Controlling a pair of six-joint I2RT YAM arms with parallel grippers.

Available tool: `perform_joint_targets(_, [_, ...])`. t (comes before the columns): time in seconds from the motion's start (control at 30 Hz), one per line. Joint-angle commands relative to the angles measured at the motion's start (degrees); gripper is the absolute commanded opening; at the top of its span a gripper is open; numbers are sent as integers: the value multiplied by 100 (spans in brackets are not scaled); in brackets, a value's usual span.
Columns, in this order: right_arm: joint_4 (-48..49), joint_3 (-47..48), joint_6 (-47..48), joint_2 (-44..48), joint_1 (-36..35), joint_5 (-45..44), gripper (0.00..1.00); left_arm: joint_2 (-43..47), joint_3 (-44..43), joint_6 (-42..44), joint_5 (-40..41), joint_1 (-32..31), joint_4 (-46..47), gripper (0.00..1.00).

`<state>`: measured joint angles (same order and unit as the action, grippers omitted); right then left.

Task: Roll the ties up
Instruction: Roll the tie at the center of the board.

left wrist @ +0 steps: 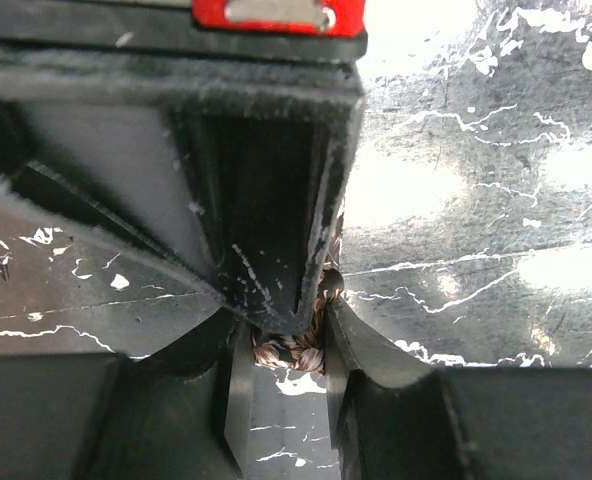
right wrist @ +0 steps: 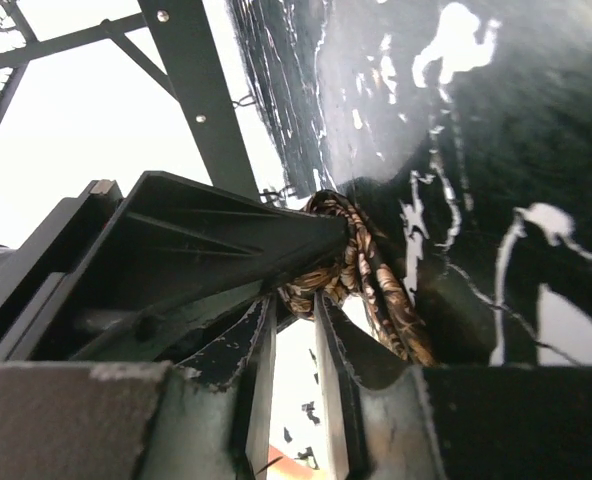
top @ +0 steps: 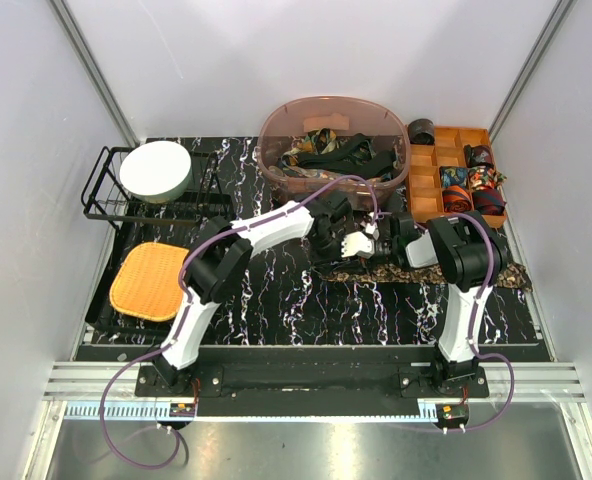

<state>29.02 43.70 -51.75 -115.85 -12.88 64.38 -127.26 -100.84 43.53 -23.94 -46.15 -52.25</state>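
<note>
Left wrist — speckled tie (left wrist: 294,353), mostly hidden, in near-closed left pincer (left wrist: 287,340); right pincer (right wrist: 294,308) holds it too.

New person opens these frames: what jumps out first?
The left gripper and right gripper meet nose to nose mid-table at the leopard-speckled tie, which lies stretched along the black marbled mat. Behind them sits a tinted tub heaped with loose ties. At back right is a wooden tray holding rolled ties.
</note>
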Motion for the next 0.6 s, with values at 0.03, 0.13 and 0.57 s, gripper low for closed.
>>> perform_joint_targets(0.03, [1230,-178,-688,-157,-144,-268,28,-352,845,-361,-225,-96,-32,11])
perform_joint_targets(0.13, [792,-55,-295,-87,-144,-338,30,-264,1109,-476,-339,-96,320,11])
perform_joint_targets(0.57, [-300,349,657,107,-267,-453,31,-343,1277,-477,-480,-17,593,10])
